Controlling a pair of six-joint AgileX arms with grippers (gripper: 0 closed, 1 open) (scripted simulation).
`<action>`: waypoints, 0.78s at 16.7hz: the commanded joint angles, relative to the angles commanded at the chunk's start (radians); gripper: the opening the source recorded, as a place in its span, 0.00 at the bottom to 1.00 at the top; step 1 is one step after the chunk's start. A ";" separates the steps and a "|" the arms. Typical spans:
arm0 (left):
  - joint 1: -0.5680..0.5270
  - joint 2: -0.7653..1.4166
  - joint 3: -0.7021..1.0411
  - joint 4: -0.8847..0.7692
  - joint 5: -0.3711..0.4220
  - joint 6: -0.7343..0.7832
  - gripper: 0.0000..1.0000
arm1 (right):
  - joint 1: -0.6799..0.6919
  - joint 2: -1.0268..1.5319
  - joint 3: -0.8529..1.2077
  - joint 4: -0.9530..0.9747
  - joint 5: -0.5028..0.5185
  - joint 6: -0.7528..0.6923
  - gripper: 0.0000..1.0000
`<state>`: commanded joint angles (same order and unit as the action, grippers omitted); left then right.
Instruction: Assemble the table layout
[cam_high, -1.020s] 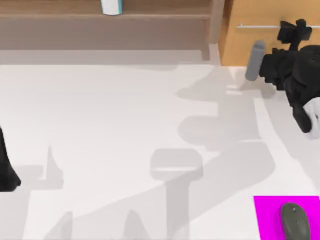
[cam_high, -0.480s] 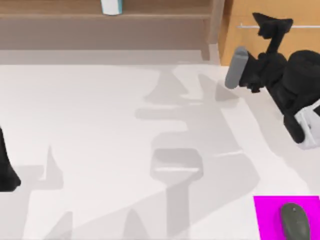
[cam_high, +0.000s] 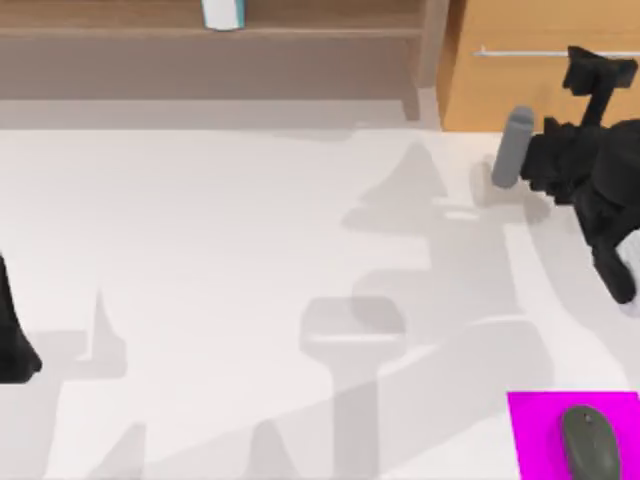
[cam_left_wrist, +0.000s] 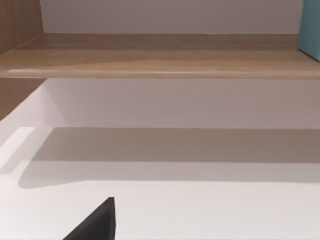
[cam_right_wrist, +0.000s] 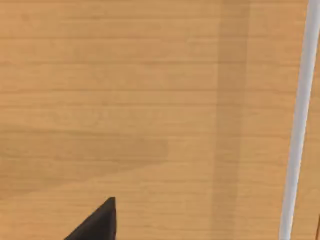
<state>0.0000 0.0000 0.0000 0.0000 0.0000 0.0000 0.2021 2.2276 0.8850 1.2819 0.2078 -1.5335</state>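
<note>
Spanning nearly the whole top view, the table lies bare but for a magenta pad and grey mouse at its near right corner. Above its far right edge the right gripper has swung back toward the drawer unit and its rail handle, probably to open it. Whether its fingers are spread I cannot tell, and the parked left arm is cut off at the left edge.

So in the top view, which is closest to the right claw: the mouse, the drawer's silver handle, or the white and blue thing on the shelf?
From the right claw:
1. Silver handle, beside it on the orange drawer unit.
2. Mouse, on the pink mat at the table's near right.
3. White and blue thing, far left on the shelf.
</note>
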 joint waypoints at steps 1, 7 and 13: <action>0.000 0.000 0.000 0.000 0.000 0.000 1.00 | -0.005 0.004 -0.001 -0.001 0.010 -0.006 1.00; 0.000 0.000 0.000 0.000 0.000 0.000 1.00 | 0.009 -0.001 0.005 -0.001 0.015 0.003 1.00; 0.000 0.000 0.000 0.000 0.000 0.000 1.00 | 0.241 -0.009 0.086 -0.050 0.123 0.228 1.00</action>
<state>0.0000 0.0000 0.0000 0.0000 0.0000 0.0000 0.4429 2.2190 0.9707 1.2321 0.3310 -1.3057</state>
